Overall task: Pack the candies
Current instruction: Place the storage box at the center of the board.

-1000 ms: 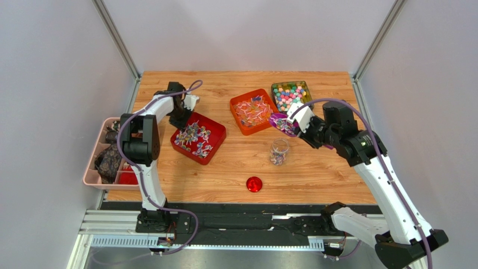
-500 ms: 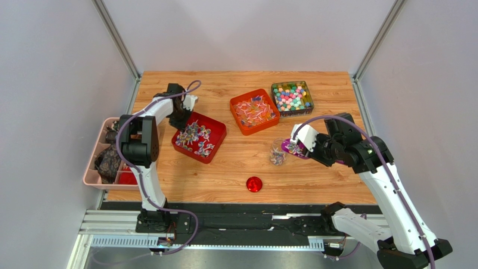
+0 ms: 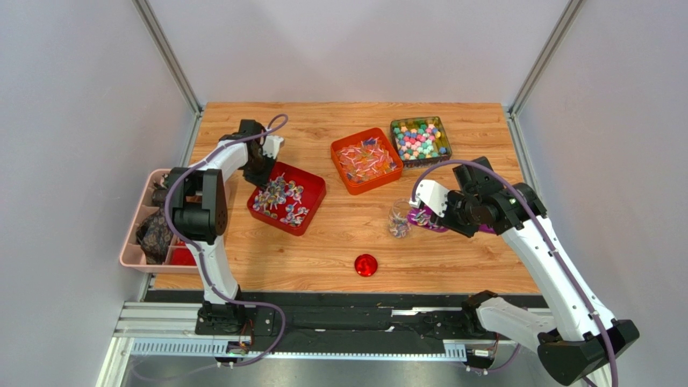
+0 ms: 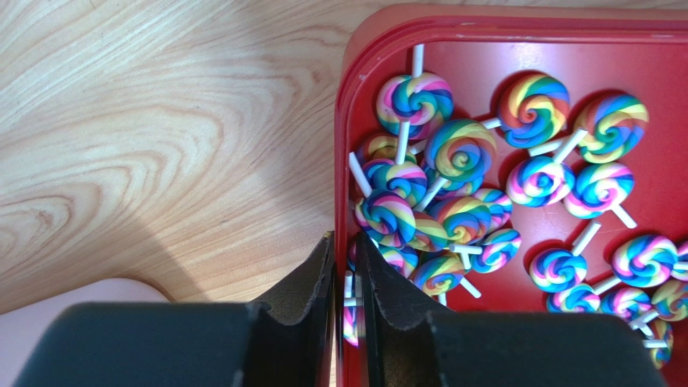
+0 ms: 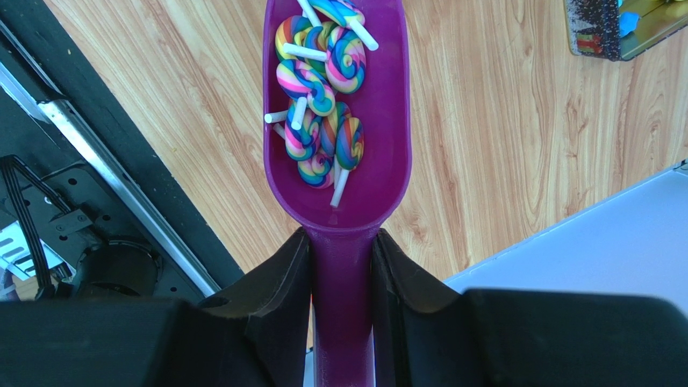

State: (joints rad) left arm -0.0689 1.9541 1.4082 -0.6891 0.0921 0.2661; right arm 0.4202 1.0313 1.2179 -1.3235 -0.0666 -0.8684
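The candies are small rainbow swirl lollipops on white sticks. Many lie in a red tray (image 3: 312, 184), shown close in the left wrist view (image 4: 460, 149). My left gripper (image 3: 260, 172) is shut on that tray's left rim (image 4: 347, 121), with one finger outside and one inside (image 4: 346, 239). My right gripper (image 3: 449, 212) is shut on the handle of a purple scoop (image 3: 421, 216) that holds several lollipops (image 5: 319, 89). The scoop (image 5: 383, 121) sits just right of a small clear jar (image 3: 400, 218), which has some candies in it.
A round red lid (image 3: 366, 264) lies near the front. An orange tray (image 3: 366, 161) and a green box of pastel sweets (image 3: 420, 141) stand at the back. A pink organizer (image 3: 149, 219) hangs off the left table edge.
My right arm has carried the loaded scoop from beside the orange tray down and forward to the jar's right side. The left arm has stayed on the red tray.
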